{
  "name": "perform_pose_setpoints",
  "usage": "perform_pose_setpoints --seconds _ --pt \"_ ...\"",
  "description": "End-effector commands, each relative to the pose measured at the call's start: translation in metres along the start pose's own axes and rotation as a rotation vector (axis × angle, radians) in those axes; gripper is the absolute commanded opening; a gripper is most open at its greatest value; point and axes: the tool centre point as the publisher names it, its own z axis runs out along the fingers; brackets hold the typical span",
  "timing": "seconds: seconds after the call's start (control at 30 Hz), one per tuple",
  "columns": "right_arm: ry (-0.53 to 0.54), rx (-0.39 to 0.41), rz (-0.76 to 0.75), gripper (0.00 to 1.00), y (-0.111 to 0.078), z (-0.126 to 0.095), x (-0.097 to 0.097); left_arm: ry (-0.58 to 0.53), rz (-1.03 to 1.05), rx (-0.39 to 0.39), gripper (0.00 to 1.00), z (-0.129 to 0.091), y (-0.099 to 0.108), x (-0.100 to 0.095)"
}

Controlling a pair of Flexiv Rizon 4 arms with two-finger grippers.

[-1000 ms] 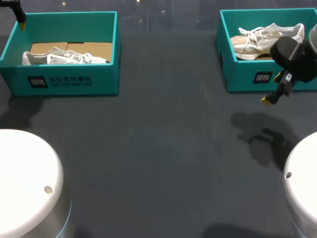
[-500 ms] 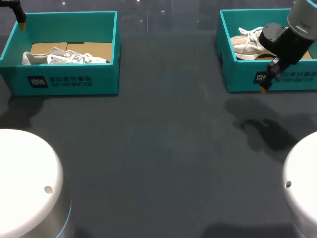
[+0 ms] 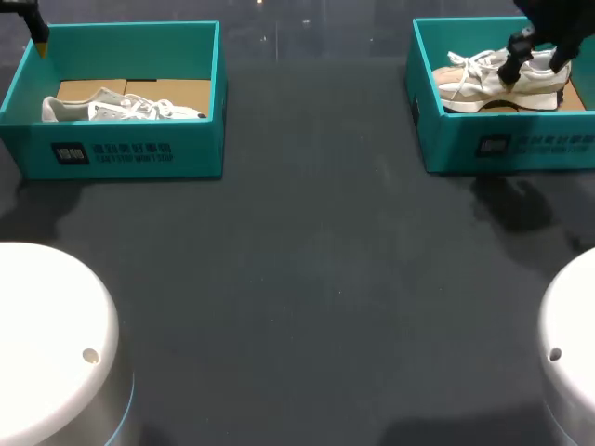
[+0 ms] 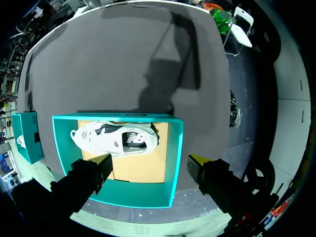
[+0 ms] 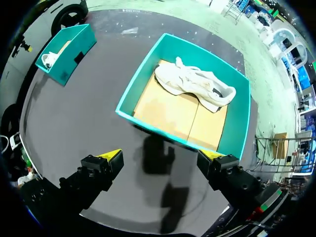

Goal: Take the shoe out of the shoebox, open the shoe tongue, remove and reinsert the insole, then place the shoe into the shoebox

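r gripper (image 5: 160, 155) spread wide, empty, hanging above r shoebox (image 5: 140, 74); shoe (image 5: 195, 84) lies inside. l gripper (image 4: 150, 160) also wide, over l box (image 4: 177, 148) w/ other shoe (image 4: 116, 139). looks like everything done, no step left.

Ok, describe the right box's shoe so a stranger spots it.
On the dark table, go to the teal shoebox at the far right corner. The shoe inside is white with tan panels; the left box's shoe shows no tan.
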Motion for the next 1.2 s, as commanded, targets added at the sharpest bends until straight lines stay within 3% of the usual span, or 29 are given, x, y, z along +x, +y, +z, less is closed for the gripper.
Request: perform_pose_setpoints --seconds 0.03,0.47,0.6,0.73,0.87,0.97,1.2 --pt "-0.028 0.341 0.298 1.00 0.036 0.016 -0.022 0.001 0.001 -0.003 1.00 -0.001 -0.001 0.001" --pt "-0.028 0.341 0.298 1.00 0.036 0.016 -0.022 0.001 0.001 -0.003 1.00 -0.001 -0.001 0.001" --pt "-0.126 0.420 0.447 1.00 0.057 0.026 -0.054 0.001 0.001 -0.003 1.00 -0.001 -0.001 0.001" --pt "-0.201 0.413 0.511 1.00 0.080 0.033 -0.079 0.001 0.001 -0.003 1.00 -0.001 -0.001 0.001" --pt "-0.167 0.409 0.584 1.00 0.101 0.045 -0.108 0.001 0.001 -0.003 1.00 -0.001 -0.001 0.001" --pt "-0.005 0.386 0.602 1.00 0.112 0.060 -0.130 0.001 0.001 -0.003 1.00 -0.001 -0.001 0.001" --pt "-0.005 0.386 0.602 1.00 0.112 0.060 -0.130 0.001 0.001 -0.003 1.00 -0.001 -0.001 0.001"
